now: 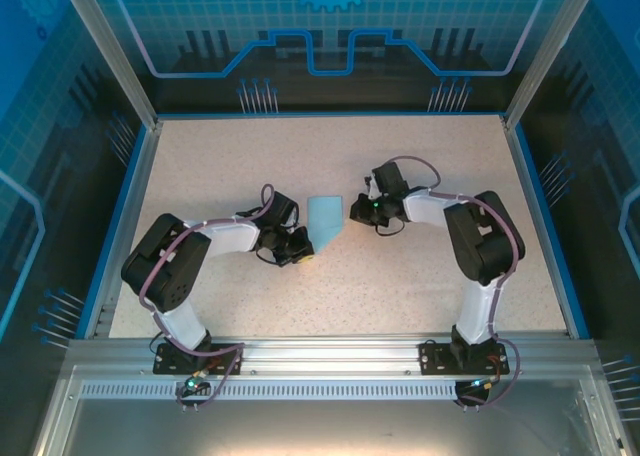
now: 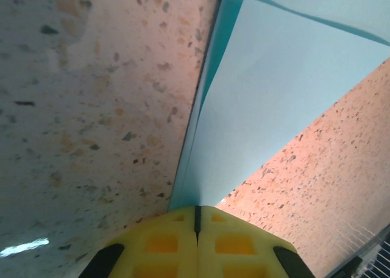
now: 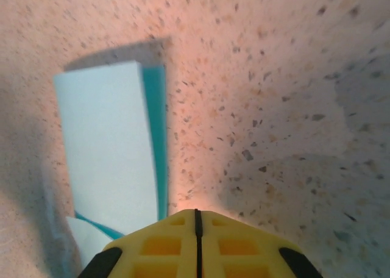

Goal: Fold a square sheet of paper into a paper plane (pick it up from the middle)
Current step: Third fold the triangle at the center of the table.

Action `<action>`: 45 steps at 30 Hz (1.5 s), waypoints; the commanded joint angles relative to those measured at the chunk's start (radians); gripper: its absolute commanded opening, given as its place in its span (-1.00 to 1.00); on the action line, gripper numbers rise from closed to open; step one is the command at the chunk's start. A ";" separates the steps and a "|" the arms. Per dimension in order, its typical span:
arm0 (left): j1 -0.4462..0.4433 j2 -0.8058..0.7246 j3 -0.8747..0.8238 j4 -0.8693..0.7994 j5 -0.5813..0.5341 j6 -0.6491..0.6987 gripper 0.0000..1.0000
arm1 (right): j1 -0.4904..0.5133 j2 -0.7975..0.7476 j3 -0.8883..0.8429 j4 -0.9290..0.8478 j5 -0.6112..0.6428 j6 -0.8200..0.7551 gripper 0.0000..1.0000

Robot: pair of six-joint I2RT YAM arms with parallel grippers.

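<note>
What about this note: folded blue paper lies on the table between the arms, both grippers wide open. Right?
No: both are shut. Each wrist view shows the jaws pressed together, on the left gripper and the right gripper. The folded blue paper does lie on the table between them.

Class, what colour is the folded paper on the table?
Pale cyan-blue paper, plain and unmarked; clearest in the right wrist view.

The thin folded paper sheet (image 1: 326, 222) is pale cyan-blue, its underside deeper teal, perhaps shadow. The flat tabletop (image 1: 420, 286) is beige with dark speckles; the moulded fingertips (image 2: 164, 244) yellow.
</note>
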 commanded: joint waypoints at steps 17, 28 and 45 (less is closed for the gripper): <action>-0.002 -0.018 0.149 -0.039 -0.176 0.058 -0.30 | 0.088 -0.148 -0.158 0.090 -0.098 0.149 0.07; 0.004 0.046 0.171 -0.095 -0.256 0.092 -0.56 | 0.126 -0.046 -0.103 0.110 -0.118 0.182 0.05; 0.020 0.090 0.174 -0.114 -0.257 0.087 -0.60 | 0.141 0.013 -0.035 0.085 -0.116 0.213 -0.03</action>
